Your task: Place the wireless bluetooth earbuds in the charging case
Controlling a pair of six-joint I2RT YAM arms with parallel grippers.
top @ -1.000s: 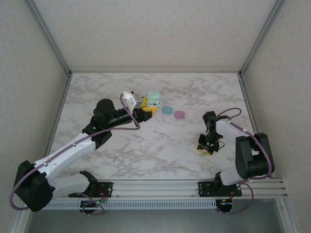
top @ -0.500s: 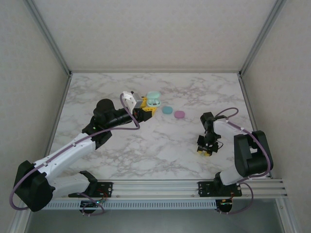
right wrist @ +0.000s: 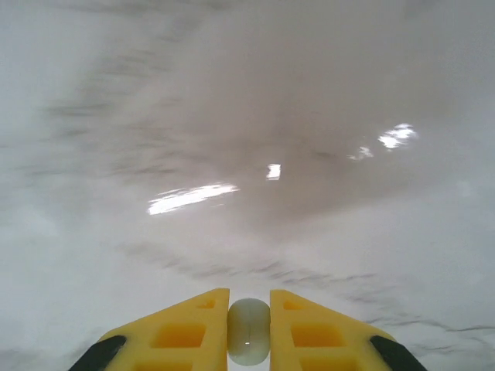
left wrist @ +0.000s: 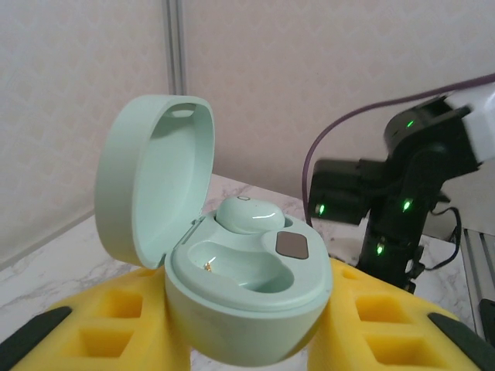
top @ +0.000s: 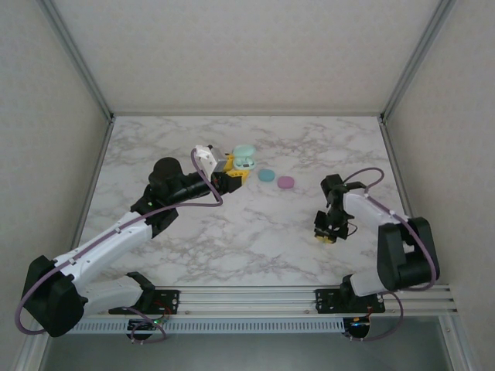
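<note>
Gripping the pale green charging case (left wrist: pixel 247 309) by its sides, the left gripper (top: pixel 233 174) has it at the far middle of the marble table (top: pixel 255 232), lid (left wrist: pixel 151 178) flipped open. One seated earbud (left wrist: pixel 249 213) is in the far slot, and the near slot (left wrist: pixel 224 267) is bare. The right gripper (top: pixel 326 234), low on the right side, is clamped on a second pale green earbud (right wrist: pixel 248 331). A teal disc (top: pixel 266 175) and a pink-purple disc (top: pixel 286 182) lie just right of the case.

Top camera overlooks the whole bench (top: pixel 255 259); left wrist camera, close behind the case (left wrist: pixel 255 305), faces the right arm (left wrist: pixel 402 182); right wrist camera skims the bench.
</note>
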